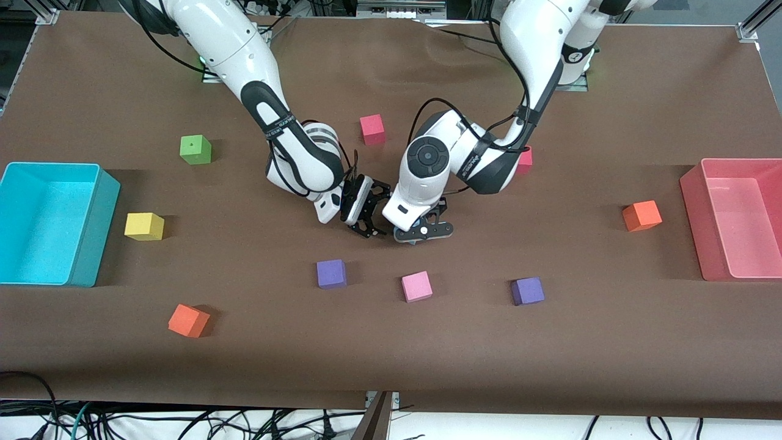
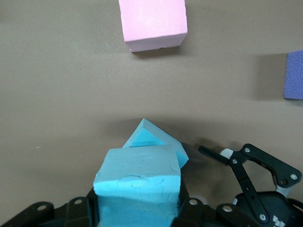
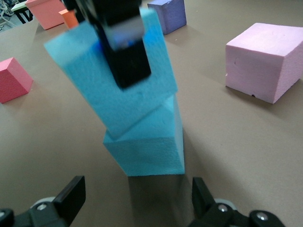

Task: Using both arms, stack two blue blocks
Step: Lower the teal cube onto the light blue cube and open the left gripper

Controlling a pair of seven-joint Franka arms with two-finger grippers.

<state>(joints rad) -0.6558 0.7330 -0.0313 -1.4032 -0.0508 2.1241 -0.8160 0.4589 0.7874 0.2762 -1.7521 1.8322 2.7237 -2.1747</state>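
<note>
Fingers (image 3: 124, 56) of the left gripper (image 2: 137, 208) clamp the upper blue block (image 2: 138, 182), tilted and touching the lower block (image 3: 149, 144), which sits on the table (image 1: 550, 342) mid-table, farther from the camera than the pink cube (image 1: 416, 286). Just beside it, the right gripper (image 3: 137, 201) waits at the lower block, jaws wide and empty. To finish well, the held block likely needs levelling and squaring over the lower one before release. Small print on the arms' bands cannot be read.

White glossy arms (image 1: 244, 55), blk bands, blk cables (blk grippers (image 1: 366, 211)).
</note>
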